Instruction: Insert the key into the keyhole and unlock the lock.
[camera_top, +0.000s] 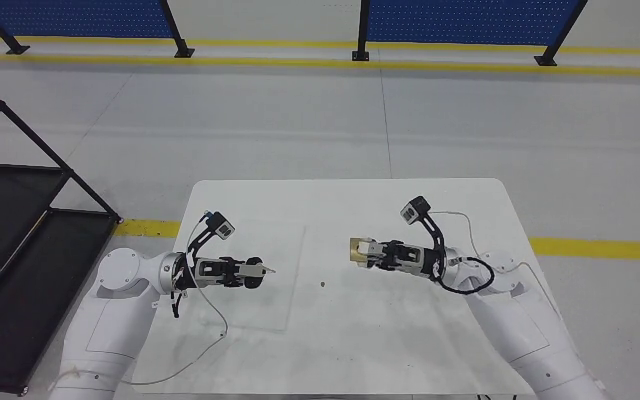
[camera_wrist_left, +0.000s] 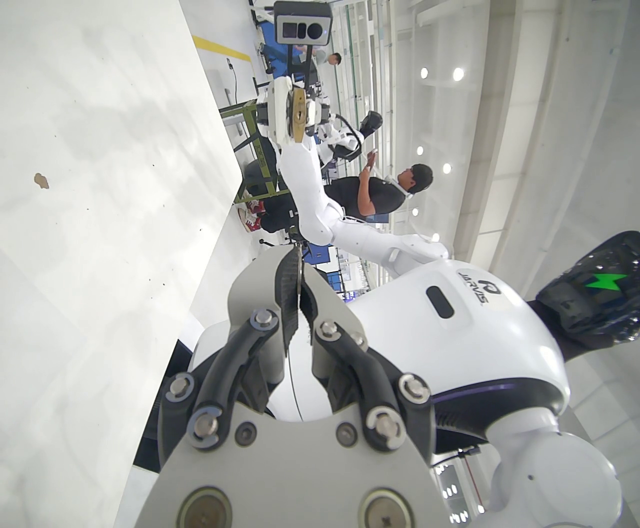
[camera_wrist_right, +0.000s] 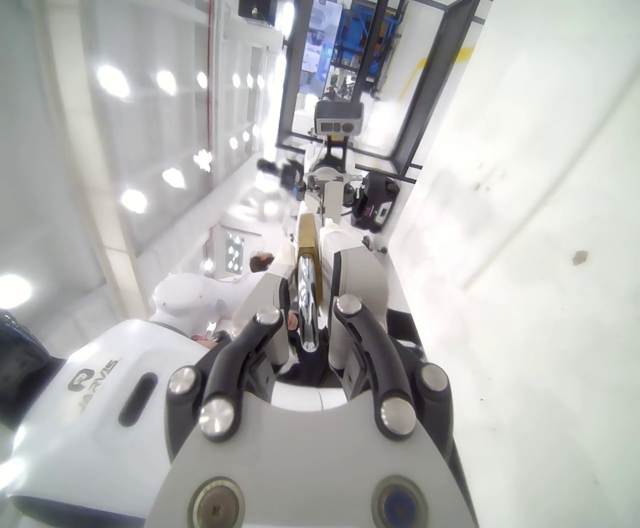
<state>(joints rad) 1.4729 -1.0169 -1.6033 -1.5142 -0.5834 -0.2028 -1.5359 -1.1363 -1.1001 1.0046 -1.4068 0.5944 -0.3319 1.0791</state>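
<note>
Right at my fingertips, my left gripper (camera_wrist_left: 299, 267) is pinching the key (camera_wrist_left: 300, 252). Both pads are pressing together on it, and its thin blade is sticking out edge-on past them. My right gripper (camera_wrist_right: 312, 282) is clamping the lock (camera_wrist_right: 306, 235). The fingers are squeezing its sides, the shiny shackle (camera_wrist_right: 306, 305) is pointing back toward my wrist, and the brass body is jutting forward beyond the tips. Any stamp on the brass is showing too small for me to read.

Both grippers are hanging level above the table (camera_top: 400, 330) and pointing at each other, with the key tip aiming across at the lock's brass end. Key and lock are sitting well apart, with open air between them. A dark spot is showing on that brass end in the left wrist view; whether it is the keyhole I cannot tell.

Under the left gripper a thin clear sheet (camera_top: 285, 305) is lying flat on the table. A small brown speck (camera_top: 323, 284) is lying on the bare top between the two grippers, a little nearer me. White top is stretching out around both grippers to the table's edges.

Beyond the far edge the grey floor (camera_top: 300, 130) is running out to a yellow line (camera_top: 280, 62) and blue barriers (camera_top: 460, 20). A black rack (camera_top: 40, 230) is standing off the table's left side.
</note>
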